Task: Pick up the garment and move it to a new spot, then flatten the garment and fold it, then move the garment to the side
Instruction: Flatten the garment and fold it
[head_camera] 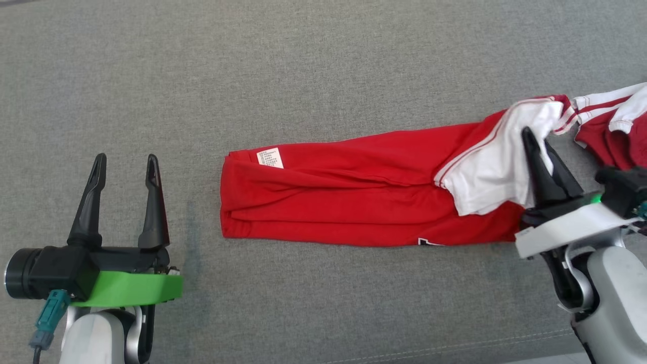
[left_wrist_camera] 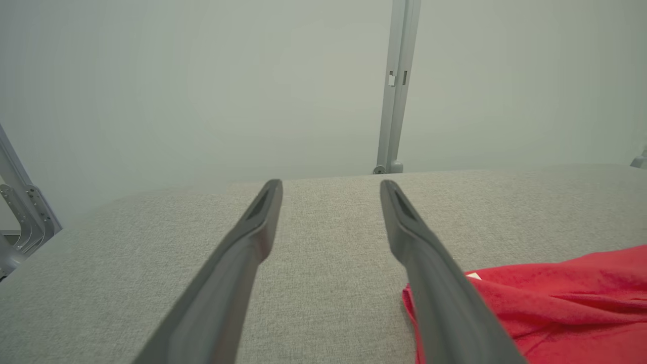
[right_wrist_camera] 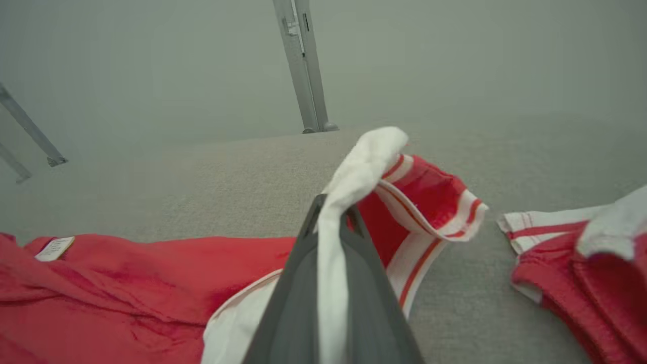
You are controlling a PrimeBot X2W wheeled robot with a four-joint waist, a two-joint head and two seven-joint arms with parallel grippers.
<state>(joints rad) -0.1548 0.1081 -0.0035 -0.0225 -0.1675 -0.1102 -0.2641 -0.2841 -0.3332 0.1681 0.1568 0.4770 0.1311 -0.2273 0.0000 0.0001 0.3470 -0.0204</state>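
As the garment [head_camera: 354,197] lies sideways, its white cloth is clamped by the right fingers [head_camera: 536,167]; the hem [head_camera: 226,202] is found nearer the spread left fingers [head_camera: 151,202].

The garment [head_camera: 354,202] is soft matt cloth. Under it the surface [head_camera: 303,76] is rough woven fabric, left gripper [head_camera: 126,166] looks matt plastic

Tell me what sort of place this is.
Probably a robot test or lab setup, not a home: a broad grey fabric-covered surface carries a red and white garment, and behind it stand a bare pale wall and a metal frame post.
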